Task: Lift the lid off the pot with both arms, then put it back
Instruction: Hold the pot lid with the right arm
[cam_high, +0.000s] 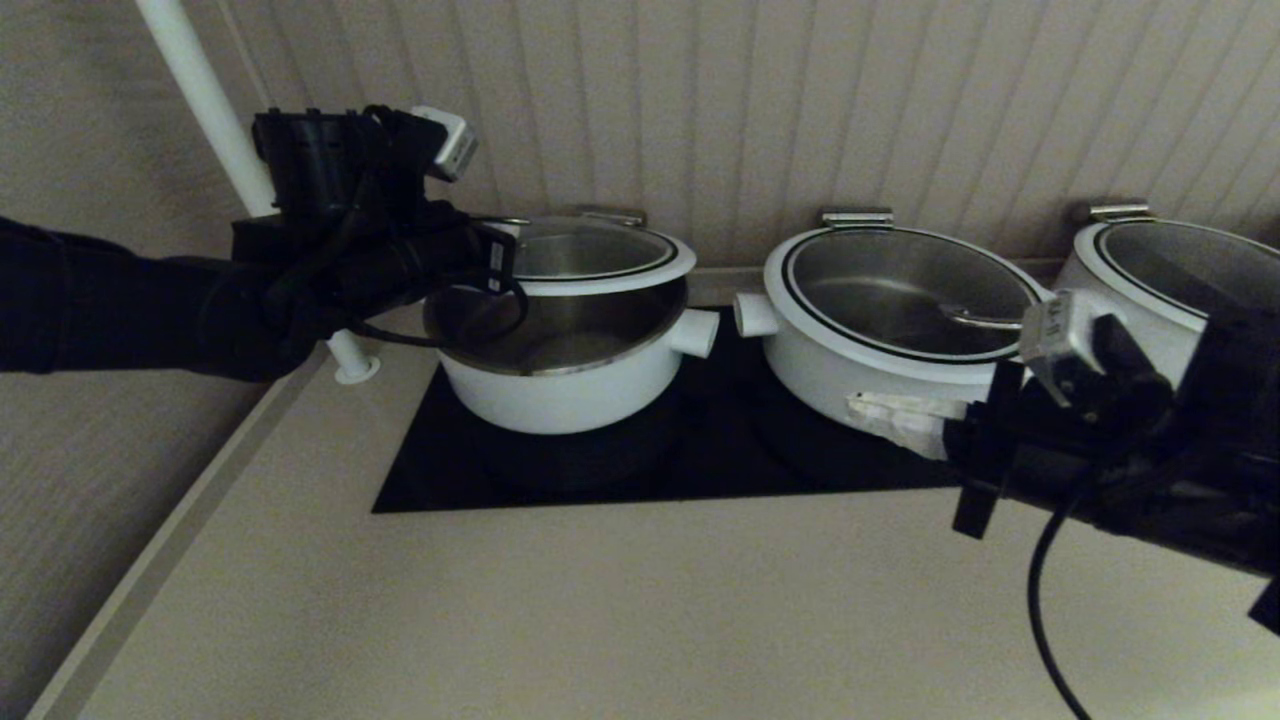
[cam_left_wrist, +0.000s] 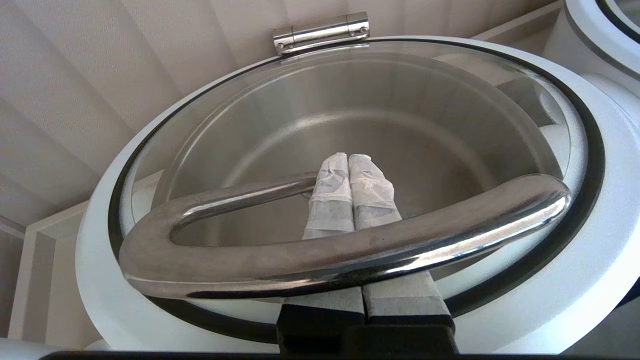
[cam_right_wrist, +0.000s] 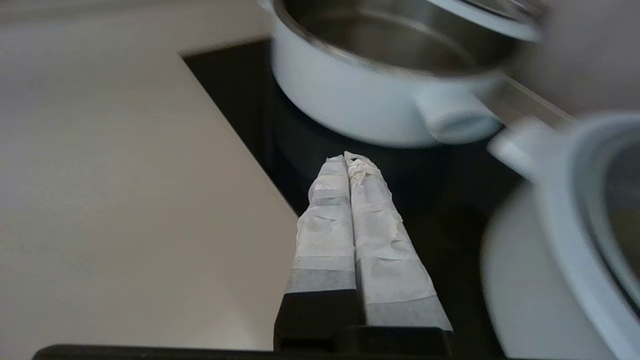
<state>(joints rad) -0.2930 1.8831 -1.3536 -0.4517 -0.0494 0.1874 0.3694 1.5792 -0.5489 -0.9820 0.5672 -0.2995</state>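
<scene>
Three round white pots with steel insides stand in a row along the ribbed wall: one (cam_high: 560, 385) on the black glass cooktop panel (cam_high: 700, 450), a second (cam_high: 880, 330) to its right on the same panel, a third (cam_high: 1170, 270) beyond that. Three round glass lids with white rims show, one per pot; the first pot's lid (cam_high: 590, 255) is raised at the front. Two black robot grippers with white-taped fingers appear, left (cam_left_wrist: 350, 172) and right (cam_right_wrist: 350, 167).

The left arm (cam_high: 150, 300) is hiding the lid's (cam_high: 600, 255) left edge and its handle in the head view. In the right wrist view the pot (cam_right_wrist: 370, 95) is blurring, its far rim cut off; the neighbouring pot (cam_right_wrist: 565, 240) is running off the edge.
</scene>
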